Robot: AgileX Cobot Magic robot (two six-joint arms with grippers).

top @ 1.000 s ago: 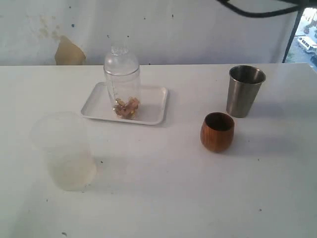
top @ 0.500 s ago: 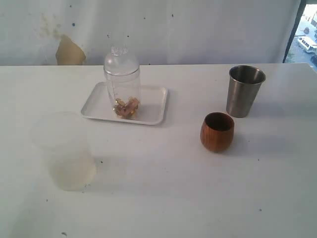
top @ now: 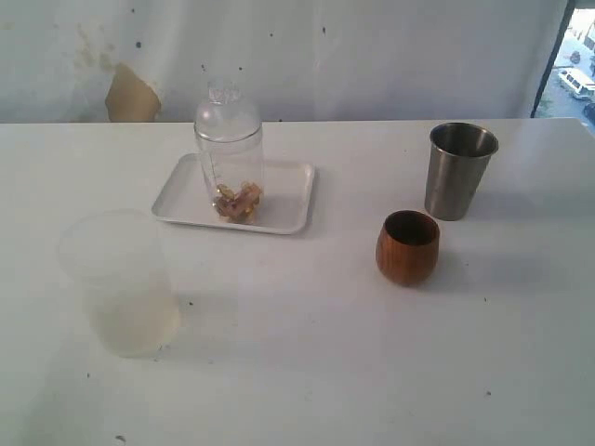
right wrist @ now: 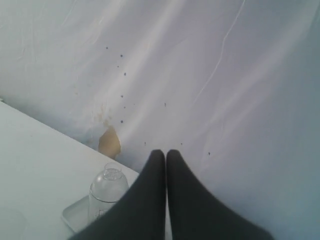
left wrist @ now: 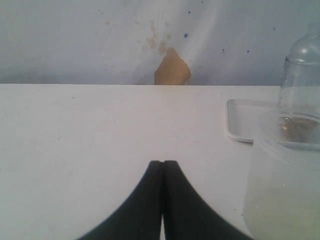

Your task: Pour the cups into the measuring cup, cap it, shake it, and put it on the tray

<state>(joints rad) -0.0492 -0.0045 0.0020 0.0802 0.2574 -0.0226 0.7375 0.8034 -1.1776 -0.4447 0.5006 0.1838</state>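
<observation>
Measuring cup (top: pixel 229 158) — capped, upright on tray (top: pixel 289 197)

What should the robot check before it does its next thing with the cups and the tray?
1. The measuring cup stands upright on the tray: ok.
2. The domed cap sits on the measuring cup: ok.
3. There are brown bits inside the measuring cup: ok.
4. The wooden cup and the steel tumbler are emptied: cannot tell, their insides look dark.
5. The left hand is shut and holds nothing: ok.
6. The right hand is shut and holds nothing: ok.
</observation>
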